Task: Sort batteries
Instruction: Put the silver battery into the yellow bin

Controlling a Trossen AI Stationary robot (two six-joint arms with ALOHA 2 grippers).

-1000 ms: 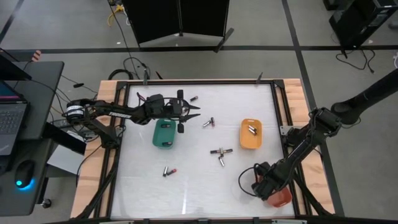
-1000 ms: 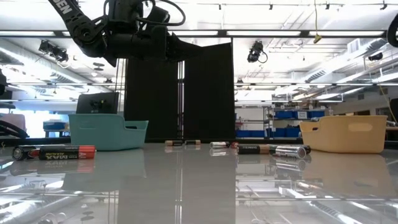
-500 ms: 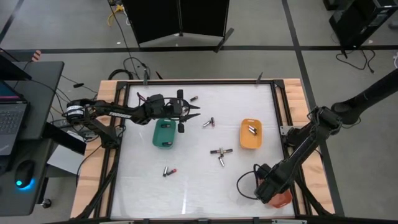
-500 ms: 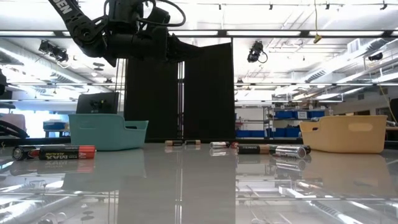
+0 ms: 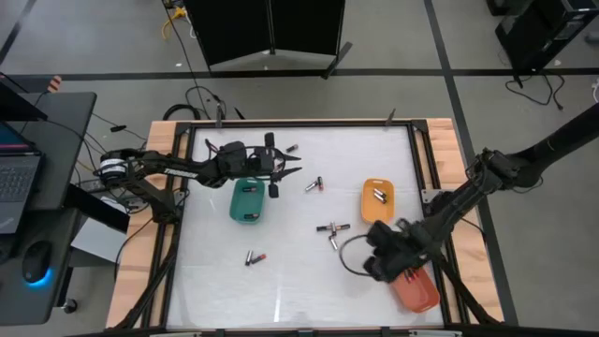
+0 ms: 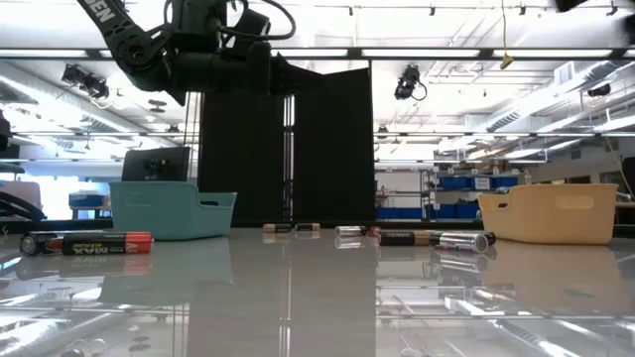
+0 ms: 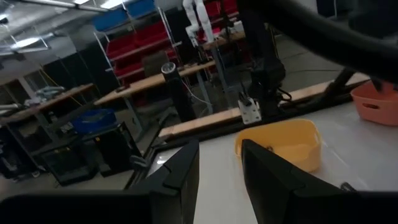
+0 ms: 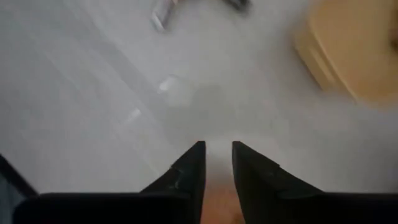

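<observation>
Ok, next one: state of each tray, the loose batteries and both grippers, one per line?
Green tray: upright, holds something small and dark.
Orange tray: upright, two batteries inside.
Red tray: at the near right corner, contents unclear.
Loose batteries: lying flat on the table, unsorted.
Left gripper: open, empty, over the green tray's far end.
Right gripper: narrow gap, empty, beside the red tray.

Glossy white table [image 5: 299,281] with wooden edges; smooth plastic trays [image 5: 378,202]; metallic-looking batteries [image 6: 87,242].

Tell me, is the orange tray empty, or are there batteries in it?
Not empty. The high view shows the orange tray holding two small batteries near its far end.
</observation>
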